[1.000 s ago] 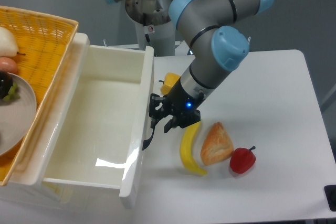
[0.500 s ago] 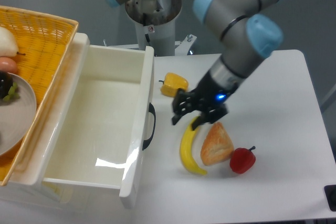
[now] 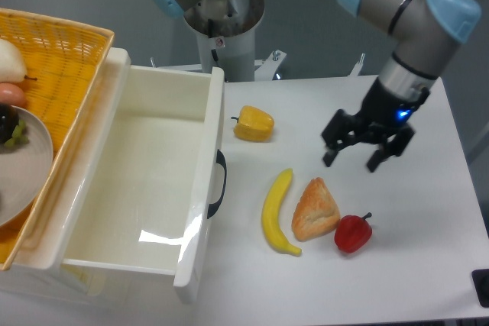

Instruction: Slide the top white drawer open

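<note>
While the top white drawer (image 3: 145, 188) stands pulled out at the tabletop's left edge, the gripper (image 3: 353, 156) hangs near the right edge, jaws spread, holding nothing. No writing is legible anywhere.

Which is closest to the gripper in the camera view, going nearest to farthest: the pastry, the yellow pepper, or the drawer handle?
From the gripper:
1. Pastry, just below and to its left on the table.
2. Yellow pepper, farther left, near the drawer.
3. Drawer handle, farthest left, on the open drawer's front.
</note>
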